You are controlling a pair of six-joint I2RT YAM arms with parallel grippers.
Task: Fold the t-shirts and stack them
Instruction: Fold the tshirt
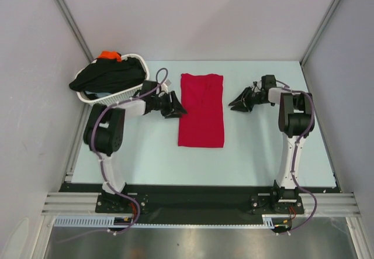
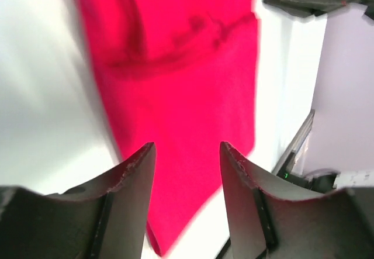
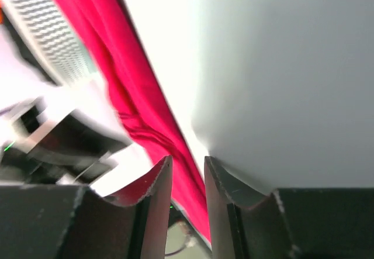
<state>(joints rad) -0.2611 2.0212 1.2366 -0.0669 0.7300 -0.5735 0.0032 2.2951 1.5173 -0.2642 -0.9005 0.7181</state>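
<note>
Two claws are mine, and neither one grips anything. My left claw (image 1: pixel 180 106) stands well parted, and through the left wrist camera its two dark fingers (image 2: pixel 131 177) frame a wide gap (image 2: pixel 187 148) with nothing pinched in it. The red t-shirt (image 2: pixel 187 72) shows beyond them. From above, this claw sits low at the shirt's left edge, near its far half, with the tips right at the cloth. I cannot tell whether they touch it. My right claw (image 1: pixel 235 104) is parted only a little. In its own view the fingers leave a slim slot (image 3: pixel 187 161) that holds nothing, with a strip of red cloth (image 3: pixel 134 95) running slantwise past them. This claw hangs to the right of the shirt, clear of its right edge, pointing inward at it. The red t-shirt (image 1: pixel 201 110) lies flat in the middle of the table (image 1: pixel 146 154), folded into a long narrow rectangle running away from my bases, directly between my two claws. Off at the far left corner, behind my left arm, a white basket (image 1: pixel 142 66) holds a black t-shirt (image 1: pixel 108 75) heaped over its rim, with an orange one (image 1: pixel 109 55) peeking out at the back.
</note>
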